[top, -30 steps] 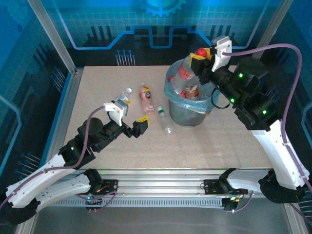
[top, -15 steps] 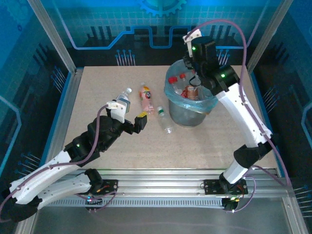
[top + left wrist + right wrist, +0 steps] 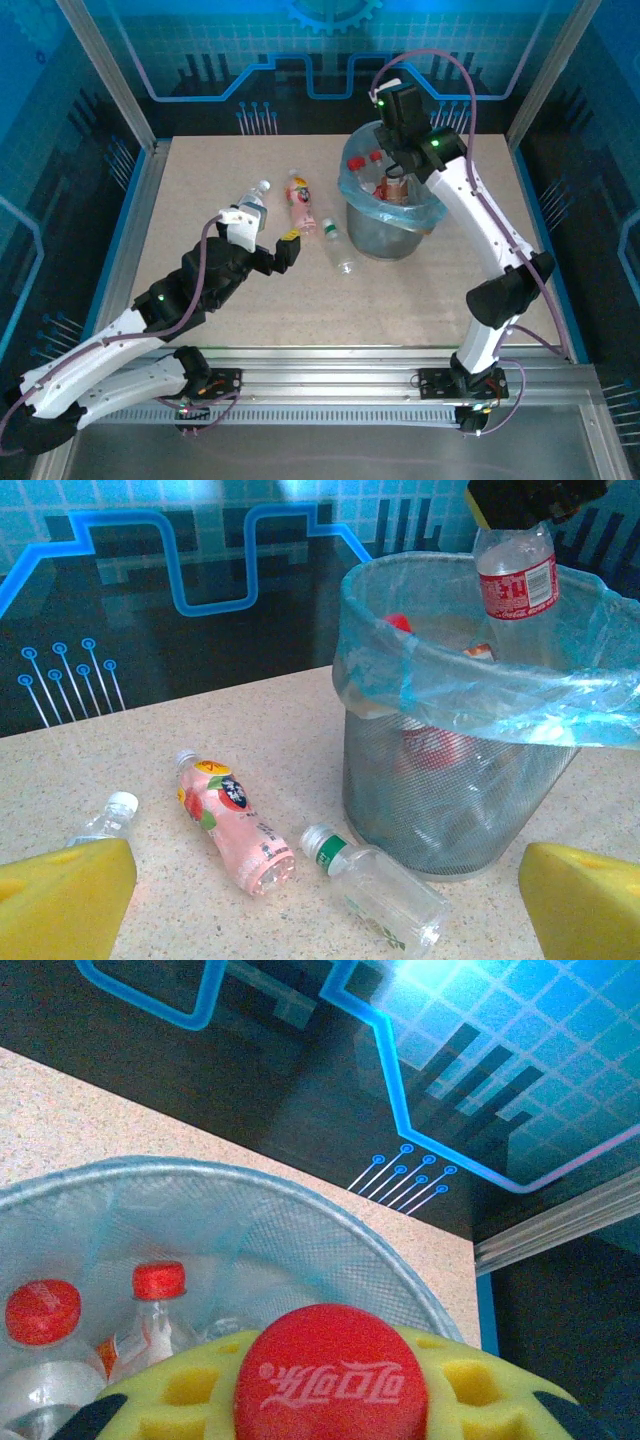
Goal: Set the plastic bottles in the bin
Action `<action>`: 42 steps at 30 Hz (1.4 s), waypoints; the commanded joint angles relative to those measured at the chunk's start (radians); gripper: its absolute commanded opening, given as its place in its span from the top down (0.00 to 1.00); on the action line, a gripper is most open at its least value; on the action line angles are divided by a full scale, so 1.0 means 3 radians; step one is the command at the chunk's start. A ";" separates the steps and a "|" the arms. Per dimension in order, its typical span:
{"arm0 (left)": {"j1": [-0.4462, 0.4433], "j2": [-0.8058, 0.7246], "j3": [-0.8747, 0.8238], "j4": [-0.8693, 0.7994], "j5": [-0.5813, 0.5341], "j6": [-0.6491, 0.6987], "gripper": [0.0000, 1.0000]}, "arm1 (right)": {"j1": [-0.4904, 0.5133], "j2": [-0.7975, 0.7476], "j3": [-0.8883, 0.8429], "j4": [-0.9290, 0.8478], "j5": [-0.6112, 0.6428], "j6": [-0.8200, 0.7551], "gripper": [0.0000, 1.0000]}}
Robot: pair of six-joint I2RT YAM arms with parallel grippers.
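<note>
two claws: right claw [image 3: 520, 502] tight on bottle [image 3: 517, 580] above bin [image 3: 450, 810], left claw [image 3: 265, 240] wide

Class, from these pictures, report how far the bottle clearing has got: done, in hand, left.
Done: several bottles lie in the bin. In hand: the right tool holds a red-capped bottle at its mouth. Left: a pink bottle, a green-capped bottle and a white-capped bottle lie on the table before the open left tool.

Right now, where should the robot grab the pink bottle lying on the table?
Around the middle of the pink bottle, coming down from above with the open left tool. It lies flat on the table, and nothing touches its round sides, so the tool could straddle it.
</note>
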 commanded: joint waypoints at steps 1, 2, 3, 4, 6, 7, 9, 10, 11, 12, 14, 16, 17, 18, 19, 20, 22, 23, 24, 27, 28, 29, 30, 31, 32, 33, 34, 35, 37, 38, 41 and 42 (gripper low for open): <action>-0.0011 -0.0013 0.0009 -0.0035 -0.0091 -0.0086 0.01 | -0.0066 0.0193 -0.0058 -0.0169 -0.0063 0.0052 0.89; -0.0011 -0.0017 0.0010 -0.0044 -0.0095 -0.0086 0.01 | -0.0066 0.0240 -0.0053 -0.0183 -0.0066 0.0035 0.89; -0.0011 -0.0025 0.0009 -0.0050 -0.0100 -0.0085 0.01 | -0.0066 0.0281 -0.0052 -0.0197 -0.0072 0.0029 0.89; -0.0011 -0.0033 0.0011 -0.0053 -0.0107 -0.0086 0.01 | -0.0066 0.0329 -0.0052 -0.0209 -0.0086 0.0026 0.88; -0.0010 -0.0043 0.0002 -0.0051 -0.0120 -0.0086 0.01 | -0.0066 0.0392 -0.0052 -0.0235 -0.0119 0.0031 0.87; -0.0012 -0.0043 -0.0001 -0.0045 -0.0122 -0.0085 0.01 | -0.0066 0.0425 -0.0049 -0.0241 -0.0141 0.0045 0.86; -0.0014 -0.0048 -0.0001 -0.0045 -0.0129 -0.0088 0.01 | -0.0066 0.0466 -0.0013 -0.0285 -0.0229 0.0069 0.72; -0.0011 -0.0044 -0.0001 -0.0045 -0.0129 -0.0085 0.01 | -0.0061 0.0492 0.0041 -0.0336 -0.0305 0.0101 0.65; -0.0011 -0.0041 0.0004 -0.0046 -0.0126 -0.0085 0.01 | -0.0061 0.0505 0.0110 -0.0400 -0.0377 0.0134 0.64; -0.0011 -0.0038 0.0004 -0.0045 -0.0130 -0.0080 0.01 | -0.0056 0.0509 0.0175 -0.0451 -0.0462 0.0178 0.63; -0.0011 -0.0028 0.0005 -0.0042 -0.0142 -0.0073 0.01 | -0.0038 0.0470 0.0236 -0.0447 -0.0611 0.0220 0.61; -0.0010 -0.0015 0.0010 -0.0030 -0.0149 -0.0067 0.01 | -0.0016 0.0391 0.0245 -0.0384 -0.0753 0.0234 0.53; -0.0010 -0.0009 0.0004 -0.0020 -0.0152 -0.0067 0.01 | -0.0005 0.0343 0.0245 -0.0341 -0.0819 0.0244 0.48; -0.0006 -0.0003 0.0004 -0.0013 -0.0149 -0.0069 0.01 | 0.0000 0.0298 0.0245 -0.0311 -0.0888 0.0258 0.45; -0.0008 0.0005 0.0004 -0.0008 -0.0144 -0.0076 0.01 | 0.0004 0.0258 0.0254 -0.0293 -0.0947 0.0273 0.44; -0.0006 0.0010 0.0004 -0.0003 -0.0145 -0.0074 0.01 | 0.0005 0.0212 0.0255 -0.0278 -0.1004 0.0293 0.41; -0.0007 0.0023 0.0009 -0.0004 -0.0142 -0.0073 0.01 | 0.0004 0.0144 0.0253 -0.0255 -0.1075 0.0318 0.37; -0.0007 0.0026 0.0009 -0.0004 -0.0146 -0.0073 0.01 | 0.0005 0.0109 0.0246 -0.0243 -0.1110 0.0332 0.34; -0.0006 0.0030 0.0009 -0.0004 -0.0146 -0.0073 0.01 | 0.0005 0.0075 0.0245 -0.0241 -0.1118 0.0337 0.32; -0.0006 0.0024 0.0019 -0.0009 -0.0147 -0.0064 0.01 | 0.0005 -0.0012 0.0204 -0.0238 -0.1059 0.0351 0.31; -0.0006 0.0023 0.0022 -0.0009 -0.0151 -0.0066 0.01 | 0.0000 -0.0049 0.0163 -0.0224 -0.1029 0.0359 0.31; -0.0006 0.0018 0.0017 -0.0015 -0.0155 -0.0072 0.01 | -0.0007 -0.0080 0.0112 -0.0205 -0.1011 0.0360 0.31; -0.0006 0.0014 0.0014 -0.0014 -0.0157 -0.0071 0.01 | -0.0024 -0.0123 0.0027 -0.0171 -0.1001 0.0362 0.31; -0.0006 0.0009 0.0007 -0.0015 -0.0153 -0.0074 0.01 | -0.0044 -0.0149 -0.0032 -0.0151 -0.1002 0.0369 0.31; -0.0006 0.0007 0.0004 -0.0019 -0.0156 -0.0081 0.01 | -0.0063 -0.0167 -0.0092 -0.0135 -0.1008 0.0376 0.32; -0.0006 0.0003 0.0007 -0.0028 -0.0155 -0.0084 0.01 | -0.0085 -0.0188 -0.0169 -0.0126 -0.1009 0.0388 0.32; -0.0006 -0.0002 0.0004 -0.0035 -0.0157 -0.0096 0.01 | -0.0109 -0.0206 -0.0246 -0.0119 -0.1014 0.0396 0.32; -0.0006 -0.0007 -0.0005 -0.0035 -0.0154 -0.0100 0.01 | -0.0128 -0.0221 -0.0316 -0.0118 -0.1009 0.0412 0.32; -0.0006 -0.0016 -0.0020 -0.0031 -0.0153 -0.0112 0.01 | -0.0179 -0.0252 -0.0466 -0.0137 -0.1008 0.0471 0.34; -0.0006 -0.0017 -0.0026 -0.0021 -0.0155 -0.0119 0.01 | -0.0205 -0.0272 -0.0540 -0.0134 -0.1021 0.0502 0.36; -0.0006 -0.0003 -0.0030 0.0000 -0.0149 -0.0120 0.01 | -0.0290 -0.0304 -0.0785 -0.0093 -0.1011 0.0583 0.42; -0.0007 0.0000 -0.0027 0.0005 -0.0146 -0.0122 0.01 | -0.0326 -0.0306 -0.0876 -0.0054 -0.1037 0.0595 0.45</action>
